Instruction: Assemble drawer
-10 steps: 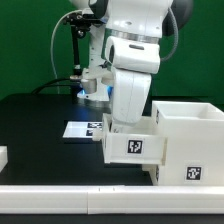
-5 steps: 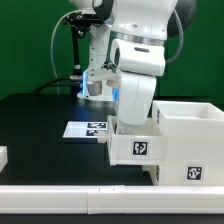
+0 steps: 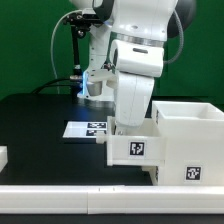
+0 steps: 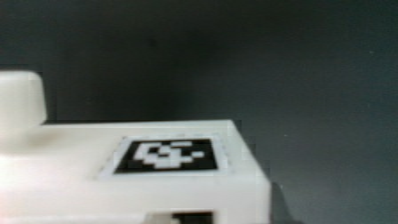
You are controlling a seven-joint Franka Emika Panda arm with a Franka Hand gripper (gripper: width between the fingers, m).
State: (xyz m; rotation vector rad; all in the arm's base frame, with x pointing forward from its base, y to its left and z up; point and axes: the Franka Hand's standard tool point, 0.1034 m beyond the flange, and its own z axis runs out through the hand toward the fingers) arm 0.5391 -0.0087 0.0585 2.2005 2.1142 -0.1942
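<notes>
A white drawer tray with a black-and-white tag on its face hangs level under my wrist, against the left side of the large white casing on the exterior view's right. My gripper reaches down onto the tray from above, its fingers hidden by the arm. In the wrist view the tray fills the lower part, with its tag and a white knob showing. The fingertips do not show there.
The marker board lies on the black table behind the tray. Another white part sits at the exterior view's left edge. A white rail runs along the front.
The arm and the tray have shifted slightly toward the casing, and the tray has gone from tilted to level.
</notes>
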